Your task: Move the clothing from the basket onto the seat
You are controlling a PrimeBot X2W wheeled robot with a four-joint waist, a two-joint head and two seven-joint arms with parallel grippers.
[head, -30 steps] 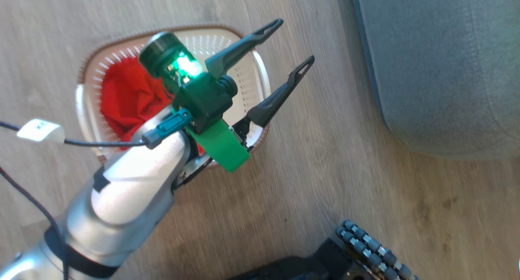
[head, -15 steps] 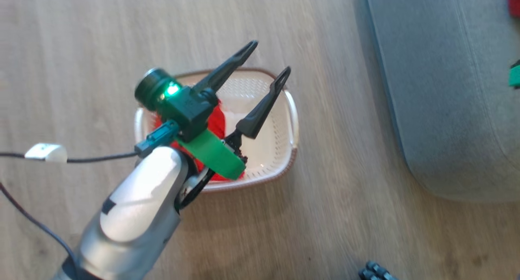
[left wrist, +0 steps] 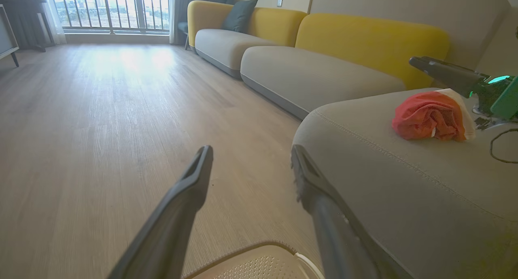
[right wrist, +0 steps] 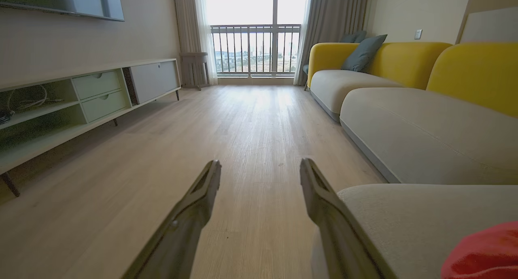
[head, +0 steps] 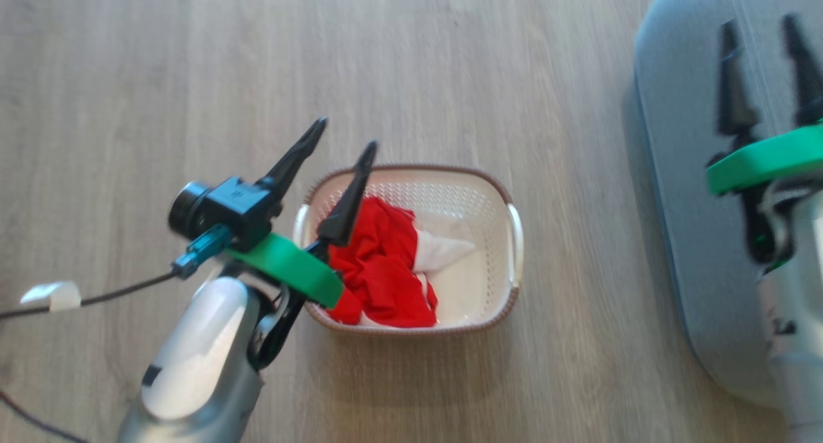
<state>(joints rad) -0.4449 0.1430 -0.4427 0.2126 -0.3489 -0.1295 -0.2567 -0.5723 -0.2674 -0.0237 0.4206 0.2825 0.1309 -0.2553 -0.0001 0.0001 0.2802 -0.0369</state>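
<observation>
Left tool (head: 346,133), released and empty, hovers just left of the clothing (head: 379,266) in the basket (head: 495,189).

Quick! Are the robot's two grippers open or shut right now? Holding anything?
Left gripper: jaws open, holding nothing, by the basket.
Right gripper: jaws open, holding nothing, over the seat.

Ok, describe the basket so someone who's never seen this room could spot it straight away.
Find the big grey seat at the right of the head view; on the wooden floor to its left, apart from it, stands the basket. It's small, rectangular, cream-white perforated plastic. Its brown woven-look rim and the crumpled red clothing inside set it apart from the plain grey cushion.
</observation>
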